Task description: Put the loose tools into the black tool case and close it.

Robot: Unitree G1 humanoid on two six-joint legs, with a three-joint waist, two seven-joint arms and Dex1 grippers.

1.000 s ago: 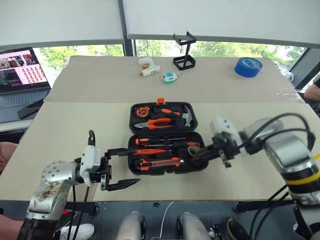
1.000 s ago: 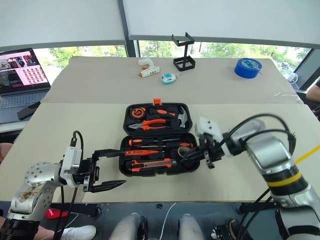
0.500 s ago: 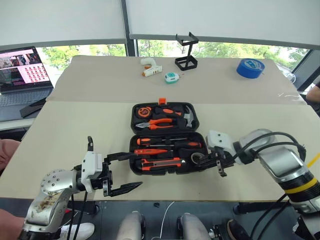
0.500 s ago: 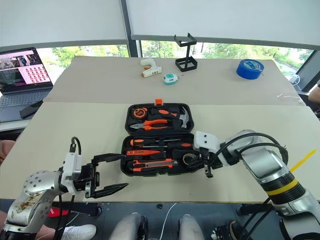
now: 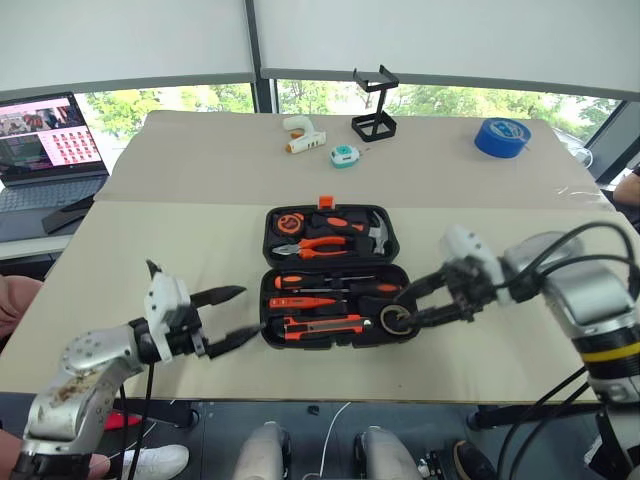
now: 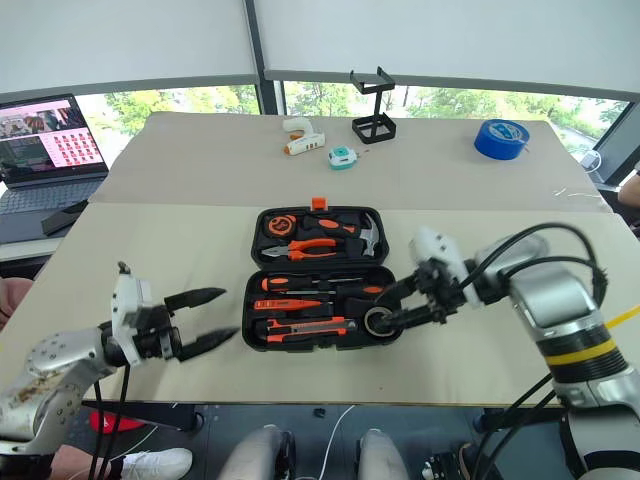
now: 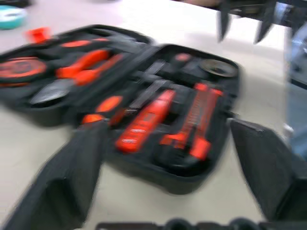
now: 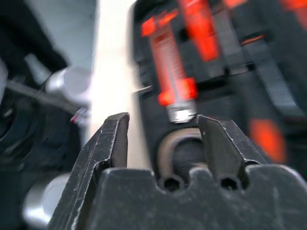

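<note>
Tools all slotted in the case (image 5: 334,287), frame centre | your left gripper (image 5: 228,318) and right gripper (image 5: 410,303) gape empty, flanking it | lid's next

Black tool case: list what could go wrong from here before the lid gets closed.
1. The black tool case lies open with the right end effector at its right end, fingers spread beside the round roll. Swinging the lid now might trap them.
2. That roll sits at the tray's corner; if it stands proud, the lid may not shut.
3. The left end effector hovers open near the case's left edge and could nudge the case across the table.
</note>
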